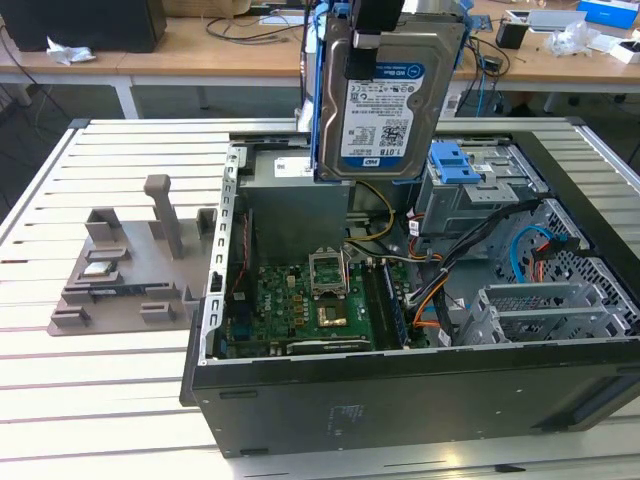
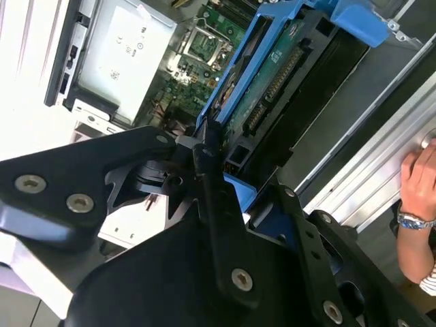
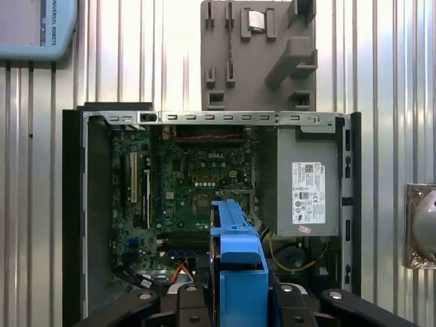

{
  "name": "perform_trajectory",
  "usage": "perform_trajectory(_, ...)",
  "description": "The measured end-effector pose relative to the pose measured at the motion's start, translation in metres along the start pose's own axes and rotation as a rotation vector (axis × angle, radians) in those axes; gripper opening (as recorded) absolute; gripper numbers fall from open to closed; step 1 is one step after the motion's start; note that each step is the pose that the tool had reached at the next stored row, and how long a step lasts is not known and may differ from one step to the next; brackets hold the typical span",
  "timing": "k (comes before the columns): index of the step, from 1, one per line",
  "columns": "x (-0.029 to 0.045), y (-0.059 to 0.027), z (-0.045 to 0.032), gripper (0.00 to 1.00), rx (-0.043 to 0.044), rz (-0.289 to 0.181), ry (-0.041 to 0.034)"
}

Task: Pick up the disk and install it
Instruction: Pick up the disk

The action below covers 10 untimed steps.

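Table (image 1: 120,400): a pale slatted bench that carries everything I am working over.

Computer case (image 1: 400,400): a black tower lying on its side with the panel off, so its interior faces up.

Grey fixture (image 1: 120,270): a moulded holder on the table, at the exterior view's left of the case.

Power supply (image 3: 308,191): a grey box in one corner of the case.

Motherboard (image 1: 300,310): a green board on the case floor, beside the power supply.

Drive cage (image 1: 470,190): a metal bay with a blue latch on top, near the far wall.

Disk (image 1: 385,100): it hangs on edge in the air above the open case, clear of every part, with its label towards the exterior camera.

Disk handling: I judge it rigid, dense and smooth-faced. The blue carrier probably flexes and the circuit side is delicate, so the flat metal faces are the place to grip.

Gripper (image 3: 238,303): the jaws are clamped across the disk's upper end and carry its whole weight.

Person's hand (image 2: 419,204): it rests beyond the case edge in the second wrist view.
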<state>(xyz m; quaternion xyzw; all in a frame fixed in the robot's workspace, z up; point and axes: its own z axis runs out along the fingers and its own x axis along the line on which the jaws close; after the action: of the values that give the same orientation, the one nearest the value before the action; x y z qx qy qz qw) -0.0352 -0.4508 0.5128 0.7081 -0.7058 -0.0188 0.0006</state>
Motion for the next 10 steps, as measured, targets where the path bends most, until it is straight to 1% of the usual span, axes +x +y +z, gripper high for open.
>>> perform_trajectory(2,0.0048,-0.0016,0.0001,0.37,-0.0001,0.000,0.0000)
perform_trajectory(3,0.0097,-0.0029,0.0001,0.37,-0.0002,0.000,0.0000)
perform_trajectory(4,0.0169,-0.0045,0.0002,0.37,-0.0002,0.000,0.0000)
perform_trajectory(5,0.0203,-0.0052,0.0003,0.37,-0.0003,0.000,0.0000)
perform_trajectory(9,0.0298,-0.0073,0.0003,0.37,-0.0003,0.000,0.0000)
perform_trajectory(10,0.0335,-0.0082,0.0004,0.37,-0.0003,0.000,0.0000)
